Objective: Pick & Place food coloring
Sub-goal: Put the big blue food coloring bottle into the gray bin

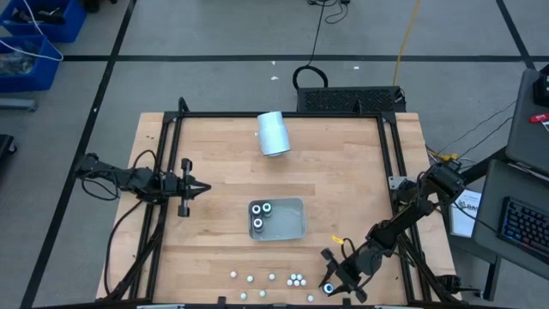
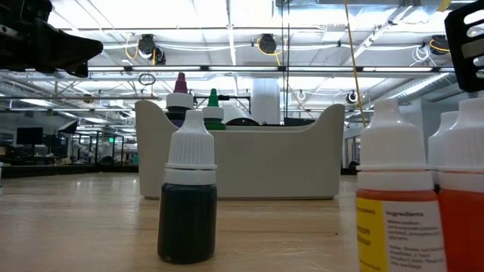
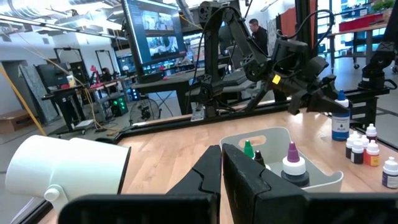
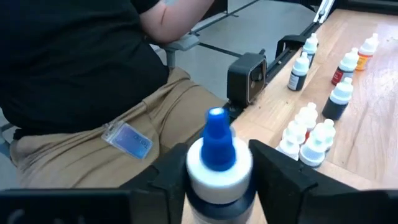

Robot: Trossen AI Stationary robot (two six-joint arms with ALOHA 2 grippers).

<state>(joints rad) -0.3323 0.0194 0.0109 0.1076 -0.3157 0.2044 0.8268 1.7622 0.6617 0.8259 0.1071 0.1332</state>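
1. The right gripper (image 1: 330, 286) sits at the near right edge of the wooden worktop (image 1: 343, 163), its fingers on either side of a small dropper bottle with a blue tip and white cap (image 4: 216, 158). In the right wrist view the fingers stand close beside the cap; whether they already press on it I cannot tell.
2. The rest of the food coloring, small bottles with white caps (image 1: 296, 279), is strung in a loose row along the near edge, just beside that gripper. In the low view one dark-filled bottle (image 2: 187, 200) stands upright, with orange ones (image 2: 397, 204) near it.
3. Several bottles, among them a purple-tipped (image 3: 292, 167) and a green-tipped one (image 3: 248, 149), already stand in the pale grey rectangular tray (image 1: 292, 226) at the middle of the worktop.
4. The left gripper (image 1: 199, 187) waits shut and empty, left of the tray.
5. A pale blue cylinder (image 1: 274, 133) lies on its side at the far edge.
6. Handling, as I judge it: each bottle looks light, rigid and smooth plastic, narrow and easy to tip. The ribbed cap or the shoulder just below it seems the best hold; a squeeze on the tapered tip would likely slip off.
7. A person in a dark top (image 4: 93, 56) sits just beyond the worktop's near edge.
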